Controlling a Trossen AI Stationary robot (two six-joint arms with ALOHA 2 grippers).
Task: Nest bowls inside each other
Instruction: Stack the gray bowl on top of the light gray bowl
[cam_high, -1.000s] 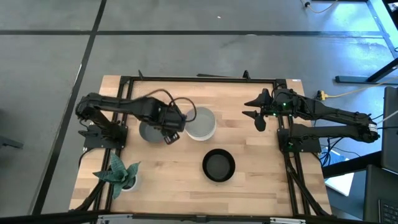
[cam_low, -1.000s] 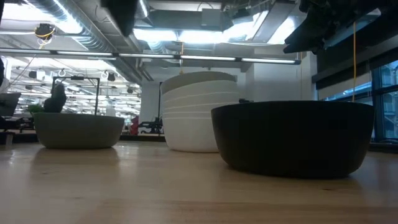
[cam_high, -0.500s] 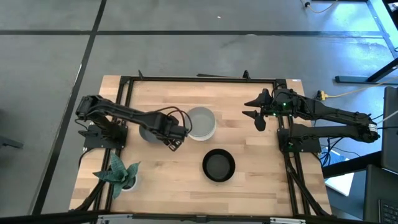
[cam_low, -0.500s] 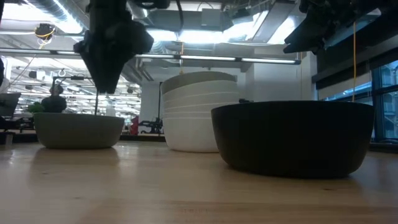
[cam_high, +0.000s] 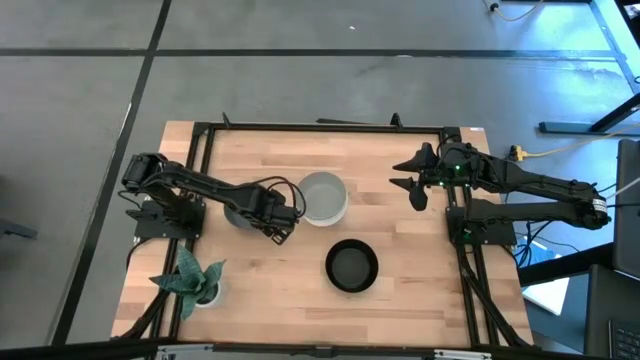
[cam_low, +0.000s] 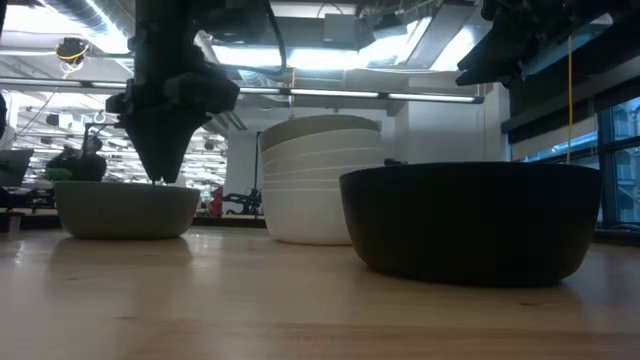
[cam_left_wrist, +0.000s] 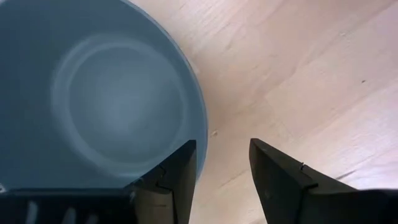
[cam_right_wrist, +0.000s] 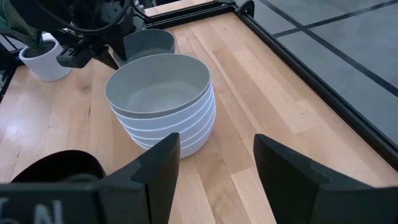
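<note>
At the table's left, the left gripper hangs over the lone grey bowl, fingers parted and straddling its rim, presumably to pinch the wall and lift it. Just beside it stands the nested stack (white bowls topped by a grey one), the likely destination. The black bowl sits apart, nearer the front. Far right, the right gripper waits raised, its fingers spread and empty.
</note>
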